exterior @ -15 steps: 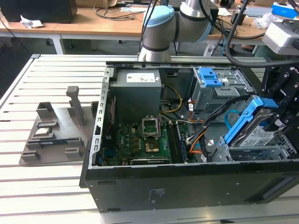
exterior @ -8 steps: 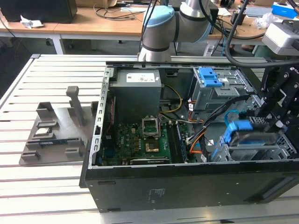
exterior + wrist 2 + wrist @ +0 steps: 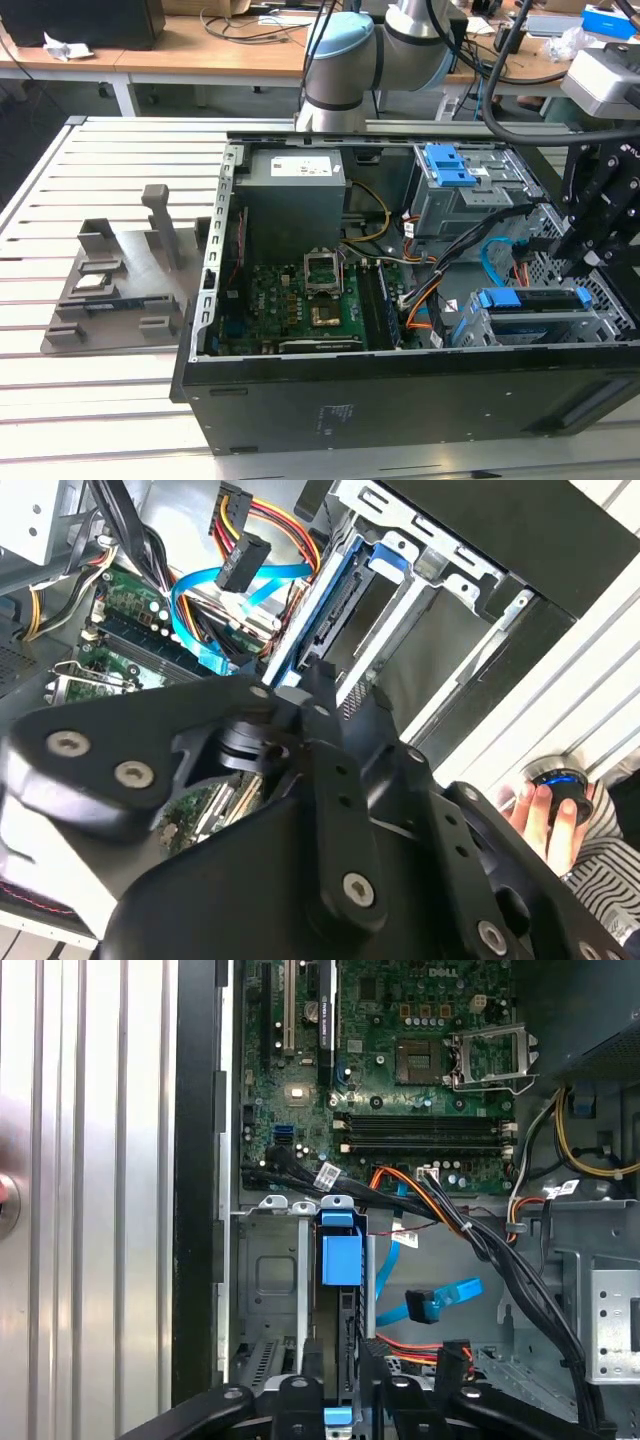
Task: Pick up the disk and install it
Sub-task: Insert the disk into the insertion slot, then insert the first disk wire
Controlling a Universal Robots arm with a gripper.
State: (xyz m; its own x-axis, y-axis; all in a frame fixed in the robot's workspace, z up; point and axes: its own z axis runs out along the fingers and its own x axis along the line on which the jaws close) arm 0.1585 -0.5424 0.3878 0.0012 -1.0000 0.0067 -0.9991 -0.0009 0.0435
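Slatted table (image 3: pixel 120 400), disk (image 3: pixel 530 300) seated in cage, hand (image 3: pixel 590 235) above

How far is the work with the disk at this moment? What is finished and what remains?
Looks done: the disk stands edge-on in a slot of the drive cage, inside the open computer case. In hand: the end effector hangs directly over the disk's blue carrier. Left: I cannot tell whether the disk is fully seated or released.
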